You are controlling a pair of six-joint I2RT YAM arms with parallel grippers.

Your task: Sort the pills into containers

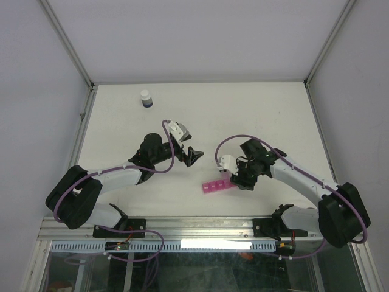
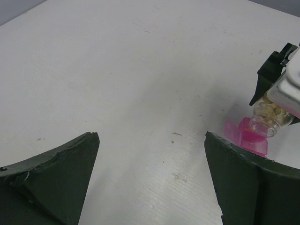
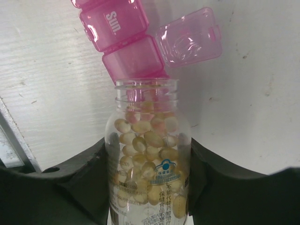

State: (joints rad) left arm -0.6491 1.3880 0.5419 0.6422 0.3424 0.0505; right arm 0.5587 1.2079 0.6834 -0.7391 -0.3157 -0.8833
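Observation:
The pink pill-box strip [image 1: 217,185] lies on the table between the arms. In the right wrist view the strip [image 3: 123,33] has its end compartment's lid [image 3: 187,35] flipped open. My right gripper [image 1: 239,177] is shut on a clear, uncapped bottle [image 3: 147,159] full of yellowish oval pills [image 3: 143,140], with its mouth tilted right over the open compartment. My left gripper [image 1: 194,155] is open and empty, left of the strip; its fingers [image 2: 56,183] frame bare table. The left wrist view also shows the bottle [image 2: 272,112] over the pink strip [image 2: 248,137].
A white-capped dark bottle [image 1: 146,98] stands at the far left of the table. Grey walls and metal rails enclose the white tabletop [image 1: 243,115]. The table's near edge shows at the left of the right wrist view [image 3: 18,140].

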